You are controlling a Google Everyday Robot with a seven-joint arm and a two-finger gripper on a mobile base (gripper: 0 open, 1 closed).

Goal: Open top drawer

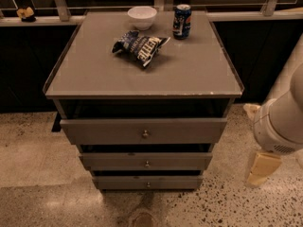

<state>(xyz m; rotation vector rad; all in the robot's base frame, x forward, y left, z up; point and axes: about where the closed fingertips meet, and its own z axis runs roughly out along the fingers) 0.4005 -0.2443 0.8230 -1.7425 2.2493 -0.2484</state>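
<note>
The wide grey top drawer (104, 130), knob centred, is sitting closed. The chip bag (140, 46) is showing "KETTLE". The claw (261, 169) is hanging beside it, at the right; its grip is open.

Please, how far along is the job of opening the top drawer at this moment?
Not yet opened: the top drawer sits flush with the cabinet, with a dark gap above its front. In hand: nothing; the claw hangs low at the cabinet's right, apart from the knob. Left: the whole pull, though it is not visible how far the drawer can slide.
</note>
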